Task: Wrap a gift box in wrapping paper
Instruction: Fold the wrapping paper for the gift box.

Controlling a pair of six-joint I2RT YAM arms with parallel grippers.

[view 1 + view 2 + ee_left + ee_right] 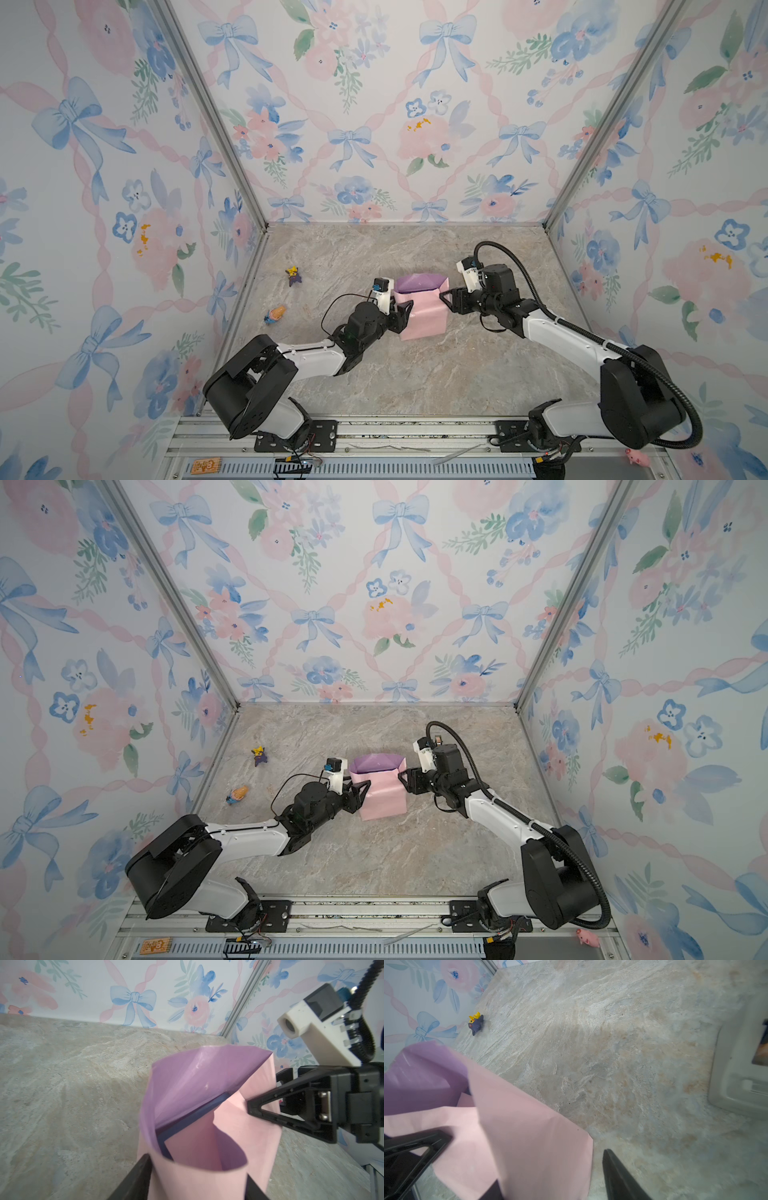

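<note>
Gift box — mostly beneath wrapping paper

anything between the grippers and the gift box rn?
Yes, the wrapping paper. It is folded up around the gift box, pink side out, and lies between the box and both the left gripper and the right gripper. Only a navy edge shows. Nothing else visible intervenes.

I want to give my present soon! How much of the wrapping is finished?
Done: the pink wrapping paper is folded up around the navy gift box like a bag. Happening now: the left hand and right hand are at its two sides. Left to do: the top is open, so it needs folding shut.
</note>
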